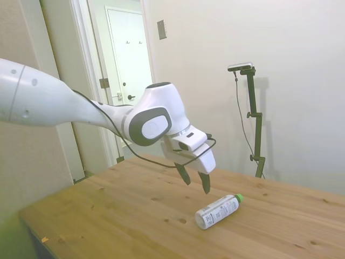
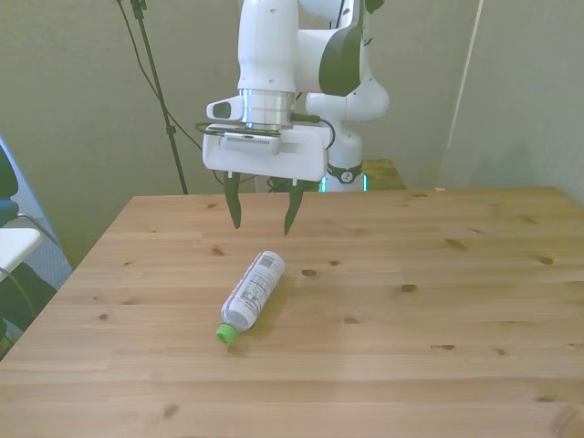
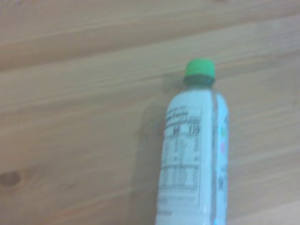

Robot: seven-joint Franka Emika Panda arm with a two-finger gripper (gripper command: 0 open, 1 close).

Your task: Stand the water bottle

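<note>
Near the middle of the wooden table (image 2: 438,310), the water bottle (image 2: 252,290) lies on its side (green cap (image 2: 225,334) toward the camera-side edge); above it hangs the gripper (image 2: 262,219), fingers spread wide, empty.

My gripper (image 1: 196,183) hangs above the wooden table (image 1: 108,216), fingers spread apart. The water bottle (image 1: 218,211) lies on its side just below, green cap (image 1: 239,198) pointing away.

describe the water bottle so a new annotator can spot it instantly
On the wooden table, look just below the open gripper. The water bottle lies on its side there, the only loose item, marked by its bright green cap and white printed label.
</note>
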